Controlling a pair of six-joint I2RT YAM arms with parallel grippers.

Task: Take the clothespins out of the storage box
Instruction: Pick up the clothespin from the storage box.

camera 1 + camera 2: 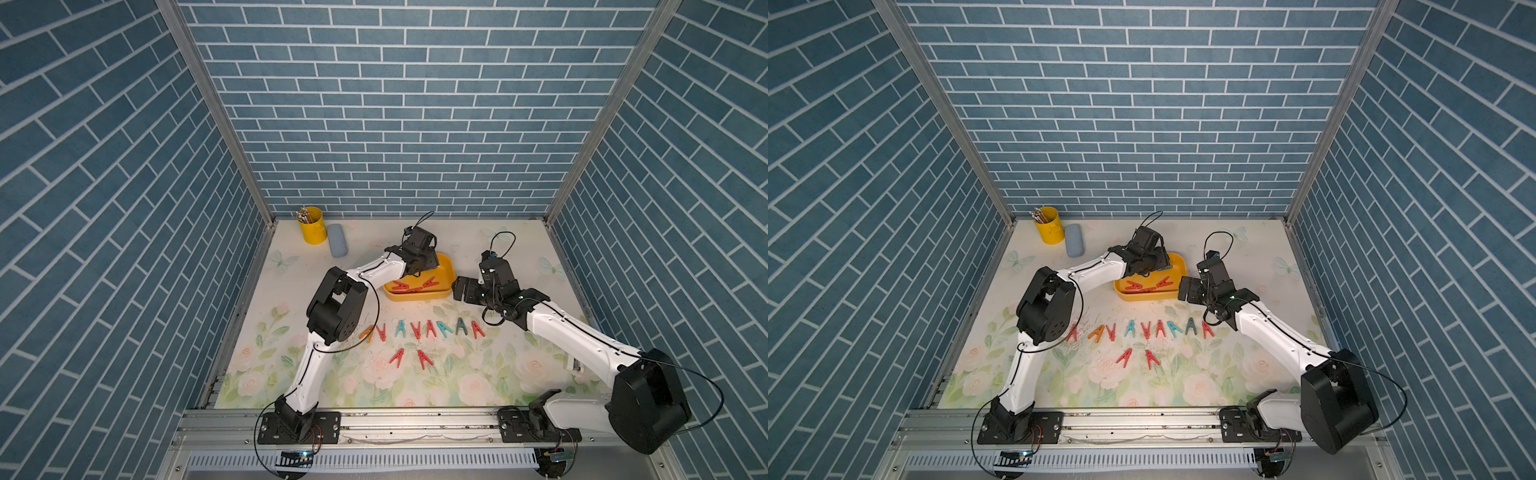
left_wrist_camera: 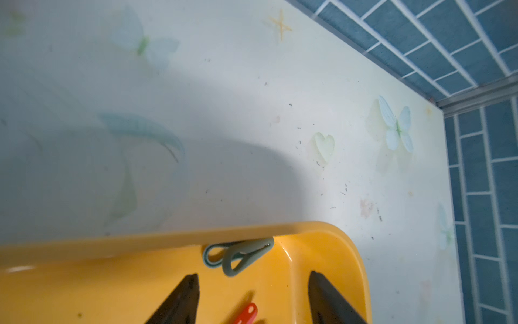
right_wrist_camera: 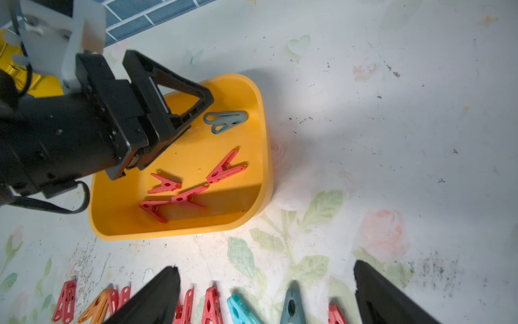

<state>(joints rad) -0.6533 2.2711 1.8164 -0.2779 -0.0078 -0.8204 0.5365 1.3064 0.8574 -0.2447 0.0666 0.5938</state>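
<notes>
Left claw, fingers spread, above shallow yellow plastic storage box; right claw, wide open, beside box. Small red and grey-green plastic clothespins inside box, further pegs lined up outside.

No text, label, brand, number or sign can be read in any view. The one candidate is a faint mark on the side of the yellow cup. The cup stands well apart from the left end effector, off to its left and farther back. The mark is too small to make out in either top view.
</notes>
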